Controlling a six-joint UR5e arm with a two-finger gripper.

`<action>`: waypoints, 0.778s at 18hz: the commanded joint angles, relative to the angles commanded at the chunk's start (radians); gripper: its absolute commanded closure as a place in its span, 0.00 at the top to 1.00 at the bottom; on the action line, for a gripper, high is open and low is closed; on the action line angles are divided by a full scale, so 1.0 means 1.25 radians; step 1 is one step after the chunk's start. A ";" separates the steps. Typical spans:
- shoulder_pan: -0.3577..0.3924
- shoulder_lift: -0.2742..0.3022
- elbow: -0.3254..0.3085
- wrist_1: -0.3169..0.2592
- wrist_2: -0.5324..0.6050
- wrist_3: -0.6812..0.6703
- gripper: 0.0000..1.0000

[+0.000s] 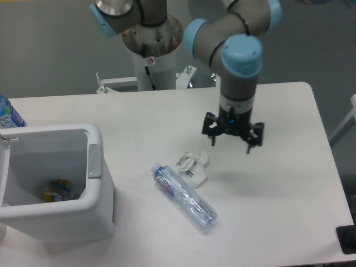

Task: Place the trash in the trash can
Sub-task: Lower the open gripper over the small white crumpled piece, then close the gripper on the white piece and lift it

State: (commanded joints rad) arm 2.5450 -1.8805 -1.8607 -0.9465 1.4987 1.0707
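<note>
A small crumpled white wrapper (pixel 193 166) lies on the white table near its middle. Just below and left of it lies a clear crushed plastic bottle (pixel 183 197) with a red-and-blue label and a pale cap, pointing from upper left to lower right. The white boxy trash can (pixel 94 208) stands at the left front, with a grey-white tab on its right rim. My gripper (pixel 232 146) hangs above the table, up and to the right of the wrapper, fingers spread open and empty.
Something yellow and blue (pixel 57 191) lies inside the can. An upright blue-labelled bottle (pixel 8 114) stands at the far left edge behind the can. The robot's base column (pixel 152 61) stands at the back. A dark object (pixel 347 239) sits at the table's front right corner.
</note>
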 joint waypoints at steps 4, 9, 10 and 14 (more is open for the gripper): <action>-0.032 -0.022 0.000 0.006 -0.001 -0.009 1.00; -0.060 -0.057 -0.002 0.034 0.001 -0.034 1.00; -0.061 -0.059 -0.004 0.036 0.002 -0.036 1.00; -0.061 -0.062 -0.009 0.049 0.005 -0.036 0.59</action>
State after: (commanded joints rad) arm 2.4682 -1.9573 -1.8715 -0.8851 1.5048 1.0262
